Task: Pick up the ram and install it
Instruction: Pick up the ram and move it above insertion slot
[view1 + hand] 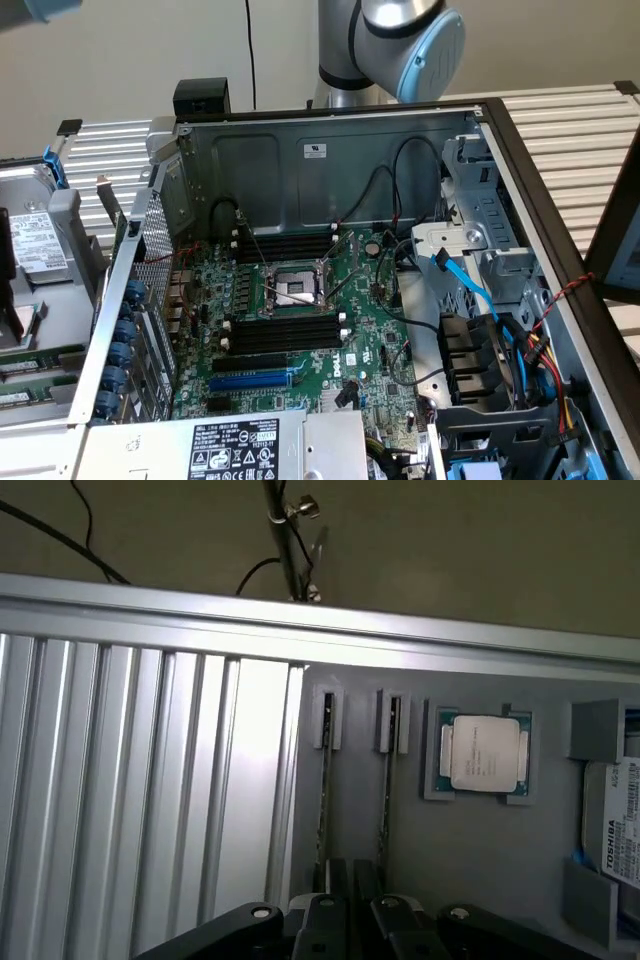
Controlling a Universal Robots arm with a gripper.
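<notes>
Grey tray [480,860] holds ram [324,790] edge-on beside CPU [482,753]; gripper [350,878] near.

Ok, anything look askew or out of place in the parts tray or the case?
Nothing stands out. The two ram sticks stand on edge, parallel, in their holders; the processor sits square in its frame; the black slots on the motherboard look empty. The gripper hangs over one end of the sticks.
</notes>
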